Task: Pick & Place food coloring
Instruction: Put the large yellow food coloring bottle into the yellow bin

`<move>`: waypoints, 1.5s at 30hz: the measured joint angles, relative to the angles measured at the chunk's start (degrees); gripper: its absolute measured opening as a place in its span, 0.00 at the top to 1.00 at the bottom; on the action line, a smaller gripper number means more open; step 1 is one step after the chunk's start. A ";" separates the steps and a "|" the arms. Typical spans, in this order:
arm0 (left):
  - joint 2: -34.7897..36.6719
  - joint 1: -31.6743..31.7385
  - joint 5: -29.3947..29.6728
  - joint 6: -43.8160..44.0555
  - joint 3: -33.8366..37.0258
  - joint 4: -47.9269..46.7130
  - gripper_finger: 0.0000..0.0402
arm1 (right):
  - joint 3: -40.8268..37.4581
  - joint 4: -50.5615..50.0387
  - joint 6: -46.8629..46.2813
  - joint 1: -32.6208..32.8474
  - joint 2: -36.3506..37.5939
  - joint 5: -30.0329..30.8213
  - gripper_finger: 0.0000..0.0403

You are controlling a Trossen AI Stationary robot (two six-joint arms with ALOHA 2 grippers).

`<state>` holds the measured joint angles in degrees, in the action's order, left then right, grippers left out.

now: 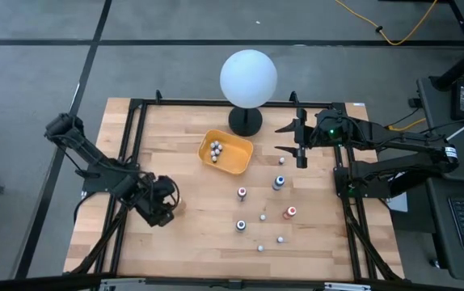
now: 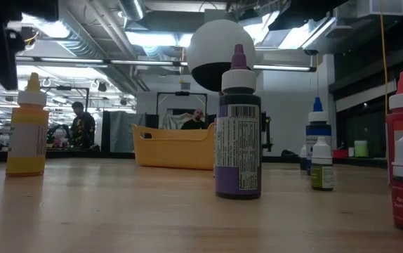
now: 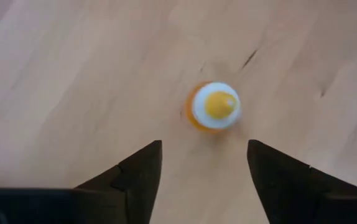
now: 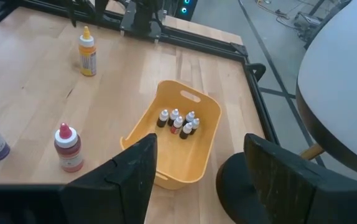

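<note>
While upright, orange-capped bottle (image 3: 213,107) stands just beyond the left claw (image 3: 203,163) (fingers apart).

Wooden table (image 1: 191,234), black frame rails along edges. On it: yellow tray (image 1: 236,162), white globe lamp's black base (image 1: 245,122), scattered upright food coloring bottles (image 1: 242,193), one orange-capped bottle (image 3: 213,106) apart at left.

One camera hangs high and looks straight down on the whole light wooden table (image 1: 191,234). One sits low on the tabletop, very near a purple-topped dark bottle (image 2: 238,126), facing the room. The left wrist camera looks straight down, close to an orange-topped little bottle (image 3: 214,106). The right wrist camera looks across the table. It and the high one both see the yellow-orange plastic tray (image 4: 185,155).
</note>
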<state>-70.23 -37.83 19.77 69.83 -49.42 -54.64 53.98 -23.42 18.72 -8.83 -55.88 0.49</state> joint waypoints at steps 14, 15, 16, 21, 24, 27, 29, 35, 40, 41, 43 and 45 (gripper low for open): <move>9.62 3.10 0.45 -17.14 11.61 14.27 0.40 | 0.00 -0.38 -0.44 0.01 0.00 1.87 0.40; 9.87 3.67 0.35 -17.82 11.61 14.41 0.41 | 0.00 -0.39 -0.44 -0.01 0.00 2.71 0.40; 10.04 4.26 0.01 -18.49 11.61 14.85 0.41 | 0.00 -0.39 -0.44 0.00 0.00 3.42 0.40; 9.94 7.32 -4.64 -23.47 11.61 18.45 0.44 | 0.00 -0.40 -0.44 -0.02 0.00 4.70 0.40; 9.41 8.73 -6.46 -25.14 11.61 20.04 0.45 | 0.00 -0.44 -0.44 0.01 0.00 4.63 0.40; 8.46 9.80 -6.95 -26.54 11.61 20.28 0.47 | 0.00 -0.52 -0.44 -0.02 0.00 4.61 0.40; 7.52 10.49 -7.57 -27.79 11.64 20.24 0.47 | 0.00 -0.52 -0.44 -0.02 0.00 4.61 0.40; 5.27 12.49 -9.60 -30.13 11.66 20.35 0.50 | 0.00 -1.13 -0.44 -0.02 0.00 4.50 0.40; 4.62 13.30 -9.81 -30.59 11.66 20.40 0.54 | 0.00 -1.34 -0.44 0.01 0.00 4.44 0.40; 4.60 13.43 -10.25 -30.61 11.66 20.38 0.56 | 0.00 -1.36 -0.44 0.00 0.00 4.44 0.40; 4.60 13.67 -10.88 -30.61 11.66 20.41 0.60 | 0.00 -1.33 -0.44 -0.02 0.00 4.44 0.40; 4.77 13.67 -10.83 -30.54 11.62 20.65 0.65 | 0.00 -1.33 -0.45 -0.01 0.00 4.44 0.40</move>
<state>-65.46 -24.16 8.94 39.28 -37.80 -33.99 53.98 -24.75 18.27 -8.83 -55.88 4.93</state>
